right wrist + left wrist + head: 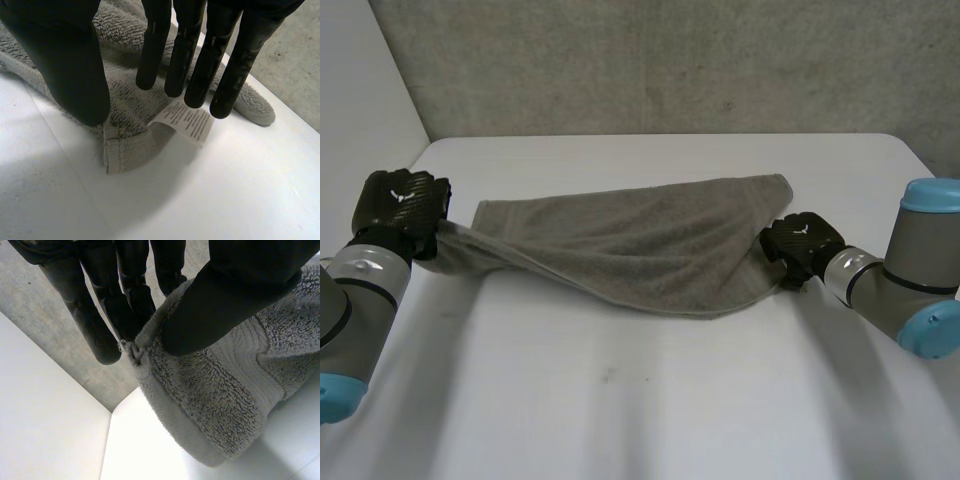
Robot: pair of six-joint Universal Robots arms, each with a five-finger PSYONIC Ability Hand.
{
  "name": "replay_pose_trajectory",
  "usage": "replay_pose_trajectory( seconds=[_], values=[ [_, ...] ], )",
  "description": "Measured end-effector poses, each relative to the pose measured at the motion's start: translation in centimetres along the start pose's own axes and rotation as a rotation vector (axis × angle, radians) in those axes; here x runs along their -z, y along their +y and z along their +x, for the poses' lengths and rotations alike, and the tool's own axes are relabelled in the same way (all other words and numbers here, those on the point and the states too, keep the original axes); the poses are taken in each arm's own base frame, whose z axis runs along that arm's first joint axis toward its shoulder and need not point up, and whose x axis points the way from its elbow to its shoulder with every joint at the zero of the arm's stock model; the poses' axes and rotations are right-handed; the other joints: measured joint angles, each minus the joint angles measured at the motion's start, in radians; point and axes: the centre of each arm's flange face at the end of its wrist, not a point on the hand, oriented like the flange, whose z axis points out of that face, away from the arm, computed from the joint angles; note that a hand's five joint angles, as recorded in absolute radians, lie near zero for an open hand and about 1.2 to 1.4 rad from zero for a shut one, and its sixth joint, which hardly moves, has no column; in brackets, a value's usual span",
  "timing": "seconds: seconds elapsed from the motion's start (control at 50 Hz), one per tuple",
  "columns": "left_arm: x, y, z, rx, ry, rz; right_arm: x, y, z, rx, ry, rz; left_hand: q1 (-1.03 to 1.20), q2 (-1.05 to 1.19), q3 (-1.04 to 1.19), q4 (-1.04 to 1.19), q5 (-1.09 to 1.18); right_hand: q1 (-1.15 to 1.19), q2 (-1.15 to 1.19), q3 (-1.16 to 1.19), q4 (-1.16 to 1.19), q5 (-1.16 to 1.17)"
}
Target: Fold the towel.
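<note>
We see the grey towel [640,245] lying across the middle of the white tabletop [650,400]. It stretches from 9 o'clock to 3 o'clock, and its near edge sags toward 6 o'clock. Our left hand [400,205] is at the towel's 9 o'clock end. It is closed on that corner: the thumb [225,295] presses the cloth against the fingers [95,325], and the corner is lifted a little off the tabletop. Our right hand [800,245] is at the towel's 3 o'clock end. It is open, with straight fingers held over the cloth and the thumb down beside them, and it does not pinch anything yet. Just past its fingertips lies the other corner [117,150], with a small white label [185,122] sticking out. We think the step now is to get a good hold on this second corner, so both ends can go up together. To do it well, we should bring the right fingers down onto the corner and squeeze it against the thumb. We should grab the thick hem, not the thin label, which could slip. The left hand should hold tight and wait. Once both corners are held, we should lift them to the same height and carry them toward 12 o'clock, so the near edge lands on the far edge. If one hand goes faster, the fold may come out crooked.
</note>
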Motion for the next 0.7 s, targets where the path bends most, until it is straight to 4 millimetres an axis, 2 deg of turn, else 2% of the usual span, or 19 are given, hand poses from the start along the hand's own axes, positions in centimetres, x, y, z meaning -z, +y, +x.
replay_pose_trajectory(
  seconds=[0.24, 0.32, 0.36, 0.38, 0.46, 0.66, 0.68, 0.7],
  values=[
    [0.2, 0.4, 0.3, 0.000, 0.010, -0.012, -0.8, 0.5, -0.7, 0.006, -0.015, -0.005, 0.000, 0.000, 0.000, 0.000, 0.000, 0.045, 0.055, 0.048, 0.051, 0.051],
    [0.2, 0.5, 0.3, 0.000, 0.012, -0.016, -0.8, 0.5, -0.6, 0.007, -0.010, -0.005, 0.000, 0.000, 0.000, 0.000, 0.000, 0.237, 0.274, 0.275, 0.280, 0.271],
    [0.2, 0.6, 0.4, 0.000, 0.013, -0.018, -0.8, 0.3, -0.4, 0.007, -0.003, -0.005, 0.000, 0.000, 0.000, 0.000, 0.000, 0.237, 0.274, 0.275, 0.280, 0.271],
    [0.2, 0.6, 0.4, 0.000, 0.013, -0.019, -0.8, 0.3, -0.4, 0.007, 0.000, -0.006, 0.000, 0.000, 0.000, 0.000, 0.000, 0.286, 0.366, 0.365, 0.374, 0.367],
    [0.2, 0.6, 0.4, 0.000, 0.013, -0.020, -0.6, -0.1, 0.2, 0.003, 0.020, -0.016, 0.000, 0.000, 0.000, 0.000, 0.000, 0.286, 0.368, 0.372, 0.382, 0.374],
    [0.4, 0.6, 0.5, 0.000, 0.019, -0.020, 2.3, -2.7, 2.7, -0.042, 0.066, -0.051, 0.000, 0.000, 0.000, 0.000, 0.000, 0.286, 0.368, 0.372, 0.382, 0.378],
    [0.6, 0.5, 0.8, 0.000, 0.027, -0.020, 4.0, -3.7, 3.4, -0.046, 0.062, -0.086, 0.000, 0.000, 0.000, 0.000, 0.000, 0.286, 0.369, 0.372, 0.382, 0.381],
    [0.7, 0.5, 0.9, 0.000, 0.031, -0.020, 4.5, -4.0, 3.4, -0.045, 0.056, -0.102, 0.000, 0.000, 0.000, 0.000, 0.000, 0.286, 0.368, 0.372, 0.382, 0.381]
  ],
)
